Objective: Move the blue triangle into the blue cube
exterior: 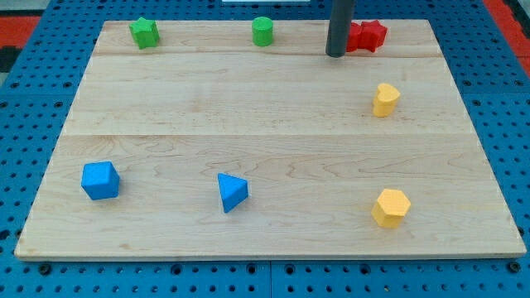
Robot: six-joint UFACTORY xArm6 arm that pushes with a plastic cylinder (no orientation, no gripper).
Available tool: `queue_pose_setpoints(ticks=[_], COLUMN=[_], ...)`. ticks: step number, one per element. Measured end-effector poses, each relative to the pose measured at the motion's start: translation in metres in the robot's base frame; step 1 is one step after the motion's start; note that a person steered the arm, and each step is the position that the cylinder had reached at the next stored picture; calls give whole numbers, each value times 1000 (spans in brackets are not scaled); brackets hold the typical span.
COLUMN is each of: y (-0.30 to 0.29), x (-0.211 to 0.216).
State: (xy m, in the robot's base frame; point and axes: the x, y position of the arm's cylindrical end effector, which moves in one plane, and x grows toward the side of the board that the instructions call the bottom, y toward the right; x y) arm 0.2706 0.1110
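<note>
While my tip (334, 55) touches red block (367, 36) (top), blue triangle (232, 192) apart

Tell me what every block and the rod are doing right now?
my tip: top, beside red block.
red block: partly hidden.
blue triangle: apart from cube.
blue cube: alone, left.
green star: top-left.
green cylinder: top.
two yellow blocks: right.

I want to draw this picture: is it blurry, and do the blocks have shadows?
In the camera view, everything looks sharp; light is even, with no glare on the wooden board. The blue triangle and blue cube cast only faint, small shadows. My tip is crisp too, beside the red block.
</note>
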Motion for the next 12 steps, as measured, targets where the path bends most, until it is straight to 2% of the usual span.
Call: queue_pose_setpoints(ticks=[2, 3, 4, 5, 7, 9, 10, 12], y=[0, 18, 48, 44, -43, -52, -53, -91], x=[0, 10, 49, 75, 83, 186, 220, 265])
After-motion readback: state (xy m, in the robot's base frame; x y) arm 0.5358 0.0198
